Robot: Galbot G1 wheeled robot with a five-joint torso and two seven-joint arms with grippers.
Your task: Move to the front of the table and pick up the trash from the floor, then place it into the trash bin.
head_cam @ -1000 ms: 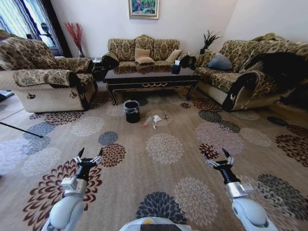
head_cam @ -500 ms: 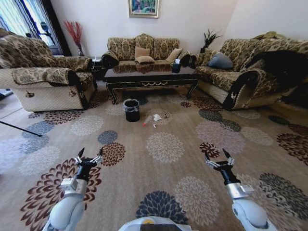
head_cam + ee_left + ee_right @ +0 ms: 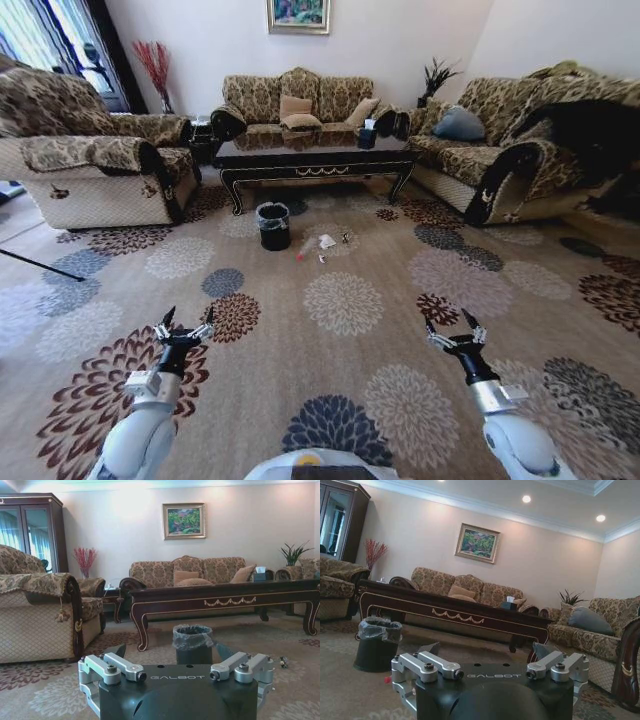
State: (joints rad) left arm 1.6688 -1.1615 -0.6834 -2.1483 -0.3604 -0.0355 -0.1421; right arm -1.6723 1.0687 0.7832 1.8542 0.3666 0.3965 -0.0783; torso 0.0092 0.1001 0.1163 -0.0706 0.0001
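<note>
The dark glossy table (image 3: 315, 166) stands across the room in front of the middle sofa. On the carpet before it sits the black trash bin (image 3: 272, 226) with a clear liner. The trash lies just right of the bin: a clear bottle (image 3: 306, 251), a white paper wad (image 3: 326, 242) and small scraps (image 3: 345, 239). My left gripper (image 3: 188, 318) and right gripper (image 3: 449, 325) hover well above the carpet, far short of the trash, both open and holding nothing. The left wrist view shows the bin (image 3: 192, 644) under the table's (image 3: 225, 593) front rail. The right wrist view shows the bin (image 3: 377, 644) and table (image 3: 455, 611).
An armchair (image 3: 90, 165) stands at the left and a long sofa (image 3: 520, 160) at the right, flanking the table. A patterned carpet (image 3: 340, 300) stretches open between me and the bin. A thin dark rod (image 3: 40, 266) lies on the floor at far left.
The whole head view has shifted slightly, with the room's things sliding up a little, so the camera has moved. Both arms keep the same pose with open fingers.
</note>
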